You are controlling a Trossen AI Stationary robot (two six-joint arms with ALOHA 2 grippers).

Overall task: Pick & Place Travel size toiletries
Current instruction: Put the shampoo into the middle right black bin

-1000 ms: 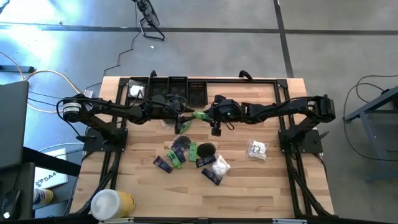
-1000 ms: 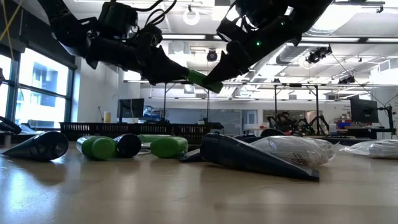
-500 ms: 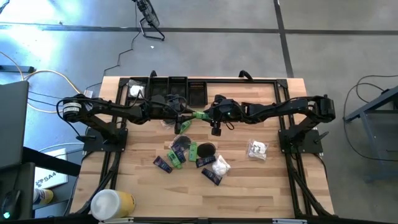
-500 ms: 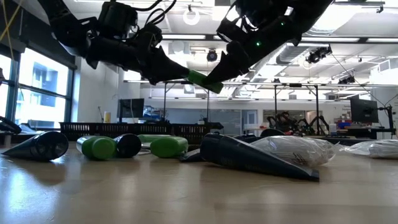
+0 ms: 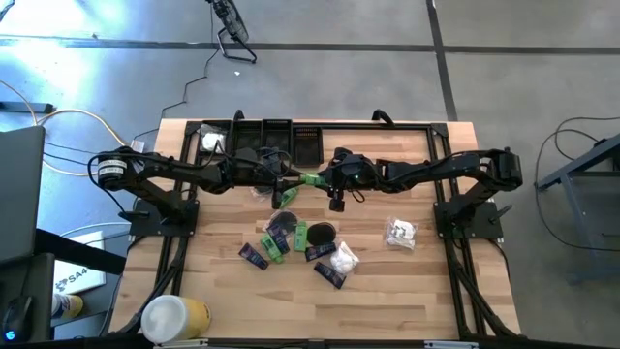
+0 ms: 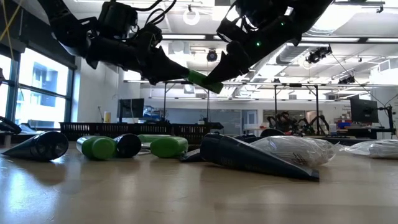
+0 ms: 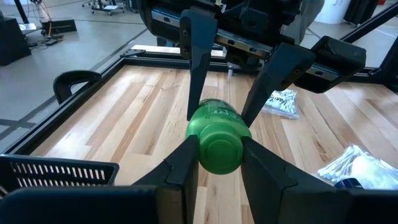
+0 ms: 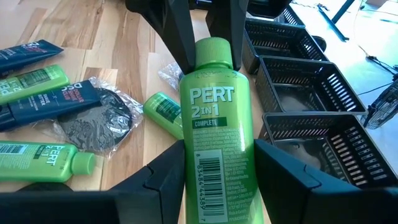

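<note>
A small green plastic shampoo bottle (image 5: 311,178) is held in mid-air above the table centre, clamped at both ends. Since a second ago, the left gripper (image 7: 214,163) has closed onto the smooth round cap; the right gripper (image 8: 217,167) remains clamped on the glossy labelled body. A hand-over is judged to be under way. At 6 o'clock of the bottle, the remaining toiletries (image 5: 291,240) lie clustered on the wooden table (image 5: 426,281). At 11 o'clock, black mesh baskets (image 5: 276,134) are positioned.

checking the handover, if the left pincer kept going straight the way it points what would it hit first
Most likely the right pincer: it faces the left pincer head-on, and both are closed on the same green bottle above the table. Depth between them is hard to judge.
</note>
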